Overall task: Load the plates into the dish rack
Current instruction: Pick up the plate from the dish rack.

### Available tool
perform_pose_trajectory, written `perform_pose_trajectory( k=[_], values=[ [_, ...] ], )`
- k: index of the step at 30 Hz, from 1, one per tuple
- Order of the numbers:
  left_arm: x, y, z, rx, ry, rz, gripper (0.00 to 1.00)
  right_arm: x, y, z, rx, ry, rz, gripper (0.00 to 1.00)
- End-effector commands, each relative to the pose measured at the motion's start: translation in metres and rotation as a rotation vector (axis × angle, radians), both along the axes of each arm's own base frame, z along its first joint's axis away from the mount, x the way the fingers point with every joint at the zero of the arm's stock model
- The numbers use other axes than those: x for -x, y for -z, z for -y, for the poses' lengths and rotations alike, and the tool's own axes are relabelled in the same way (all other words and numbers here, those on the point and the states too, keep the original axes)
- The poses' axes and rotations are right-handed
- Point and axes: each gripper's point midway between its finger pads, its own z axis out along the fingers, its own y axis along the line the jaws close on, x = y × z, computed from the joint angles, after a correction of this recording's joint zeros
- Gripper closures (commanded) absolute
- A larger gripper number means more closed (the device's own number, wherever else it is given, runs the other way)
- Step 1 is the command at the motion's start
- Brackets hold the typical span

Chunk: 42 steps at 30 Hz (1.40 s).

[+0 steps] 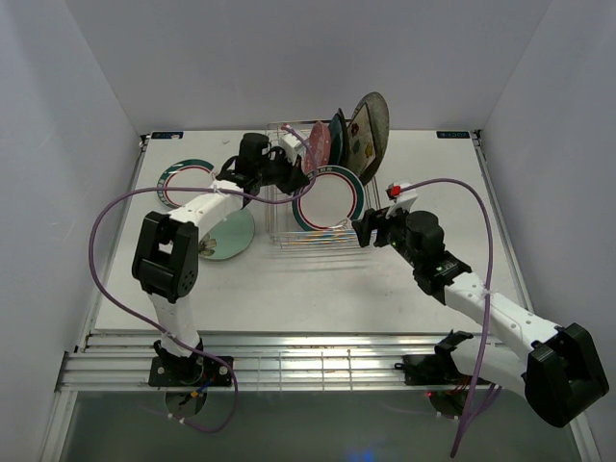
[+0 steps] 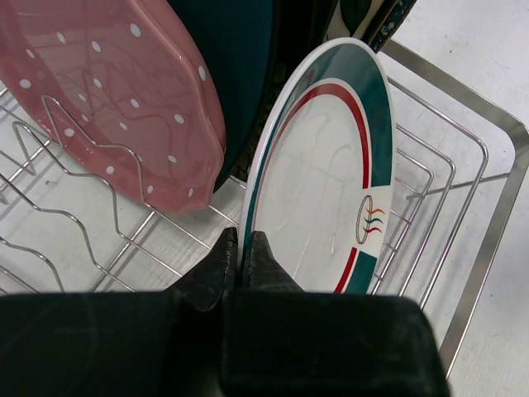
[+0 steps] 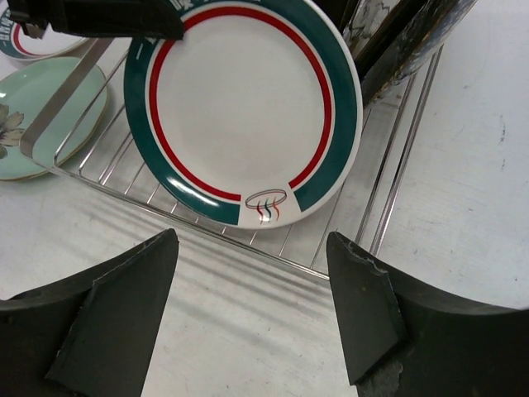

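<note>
Plates: a white teal-rimmed plate (image 1: pixel 327 199) stands on edge at the front of the rack (image 1: pixel 281 223), its rim pinched by the closed left pincer (image 2: pixel 240 256). Behind it in the rack lean a pink plate (image 2: pixel 107 91) and several more, too crowded to count surely. The right pincer (image 3: pixel 252 240) hangs open and empty just in front of the rack. Left of the rack, on the counter (image 1: pixel 318 289), lie a mint plate (image 1: pixel 231 239) and a second teal-rimmed plate (image 1: pixel 181 183). By this view most plates are loaded, one is being seated, and two are left.
</note>
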Motion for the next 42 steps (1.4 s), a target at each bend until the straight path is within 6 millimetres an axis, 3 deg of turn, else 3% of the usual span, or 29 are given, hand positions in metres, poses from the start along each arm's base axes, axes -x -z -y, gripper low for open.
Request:
perform_pose_trajectory(
  k=[1,9,11,21,34,40,42],
  values=[
    [-0.003,-0.075,-0.01,0.049,-0.019,0.187,1.0,-0.007,-0.015,-0.004,-0.043,0.0,0.054,0.22],
    [0.015,-0.1,-0.015,0.05,0.016,0.259,1.0,-0.011,-0.025,-0.002,-0.022,0.006,0.1,0.22],
    [0.021,-0.098,-0.014,0.045,0.031,0.23,1.0,-0.011,-0.03,-0.001,-0.024,0.007,0.112,0.22],
    [0.04,-0.136,-0.023,0.055,0.032,0.281,1.0,-0.011,-0.071,-0.005,-0.035,-0.03,0.214,0.22],
    [0.064,-0.177,-0.034,0.111,0.111,0.272,1.0,-0.018,-0.12,-0.024,-0.078,-0.146,0.259,0.25],
    [0.077,-0.188,-0.045,0.149,0.156,0.262,1.0,-0.021,-0.133,-0.025,-0.1,-0.18,0.246,0.28],
    [0.08,-0.194,-0.049,0.159,0.158,0.272,1.0,-0.025,-0.128,-0.027,-0.101,-0.191,0.216,0.29]
  ],
)
